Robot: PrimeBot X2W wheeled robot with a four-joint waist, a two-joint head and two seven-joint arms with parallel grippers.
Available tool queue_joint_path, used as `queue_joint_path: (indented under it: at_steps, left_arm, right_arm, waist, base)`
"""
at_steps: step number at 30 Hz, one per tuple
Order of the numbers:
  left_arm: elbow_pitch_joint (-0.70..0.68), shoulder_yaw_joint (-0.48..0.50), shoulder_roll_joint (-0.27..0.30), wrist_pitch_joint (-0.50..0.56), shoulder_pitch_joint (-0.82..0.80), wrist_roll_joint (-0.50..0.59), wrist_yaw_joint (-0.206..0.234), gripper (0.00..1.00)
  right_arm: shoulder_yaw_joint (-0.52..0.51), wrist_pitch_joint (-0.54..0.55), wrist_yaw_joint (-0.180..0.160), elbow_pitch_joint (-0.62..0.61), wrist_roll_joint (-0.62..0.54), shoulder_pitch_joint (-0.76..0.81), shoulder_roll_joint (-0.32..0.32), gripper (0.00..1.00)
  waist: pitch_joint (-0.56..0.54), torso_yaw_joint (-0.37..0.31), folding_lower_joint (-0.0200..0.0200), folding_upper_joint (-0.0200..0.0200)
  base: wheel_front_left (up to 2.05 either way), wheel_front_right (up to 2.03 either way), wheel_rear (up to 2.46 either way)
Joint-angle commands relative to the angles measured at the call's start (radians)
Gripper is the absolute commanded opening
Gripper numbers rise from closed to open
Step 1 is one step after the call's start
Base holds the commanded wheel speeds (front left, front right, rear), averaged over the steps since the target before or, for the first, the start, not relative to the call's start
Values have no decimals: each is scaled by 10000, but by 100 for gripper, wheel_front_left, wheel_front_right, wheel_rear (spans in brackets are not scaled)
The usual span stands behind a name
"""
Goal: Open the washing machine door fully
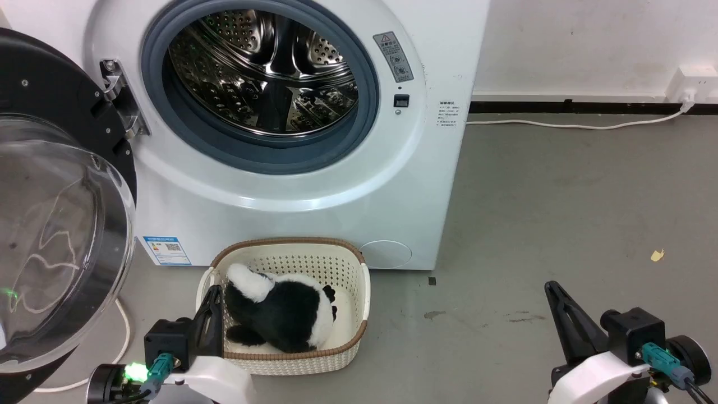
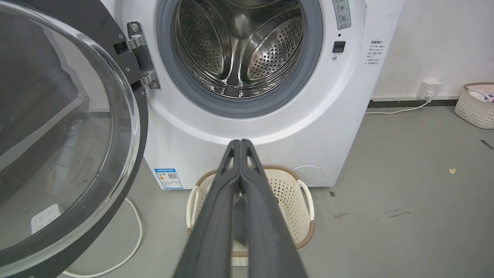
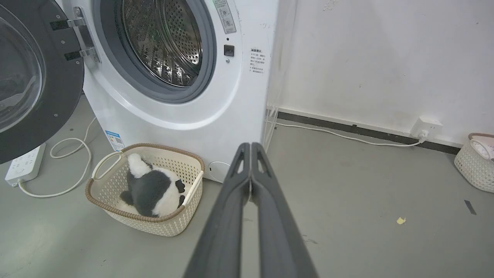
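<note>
The washing machine door [image 1: 56, 235], a glossy black disc with a domed clear glass window, stands swung wide to the left on its hinge [image 1: 120, 98], clear of the white washing machine [image 1: 314, 185]. The steel drum [image 1: 263, 73] lies bare inside its grey rubber ring. The door [image 2: 58, 135] takes up the left of the left wrist view, and the door [image 3: 34, 77] is at upper left in the right wrist view. My left gripper [image 1: 213, 294] is shut, low beside the basket, touching nothing. My right gripper [image 1: 552, 287] is shut over bare floor at lower right.
A cream basket [image 1: 353, 269] holding a black-and-white plush toy [image 1: 280, 314] sits on the floor before the machine. A white cable [image 1: 120, 331] loops under the door, by a power strip [image 3: 23, 166]. A second basket [image 3: 474, 162] stands by the right wall.
</note>
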Motion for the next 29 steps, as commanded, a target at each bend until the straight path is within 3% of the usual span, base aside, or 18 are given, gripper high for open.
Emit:
queue_joint_path:
  at_steps: [1, 29]
  left_arm:
    - [-35, 1, 5, 3, -155, 87, -43, 0]
    - [-35, 1, 5, 3, -155, 87, -43, 0]
  right_arm:
    - [-7, 3, 8, 24, -76, -116, 36, 0]
    - [-7, 3, 8, 24, -76, -116, 36, 0]
  waist:
    - [0, 0, 0, 0]
    - [0, 0, 0, 0]
  base:
    - [0, 0, 0]
    - [0, 0, 0]
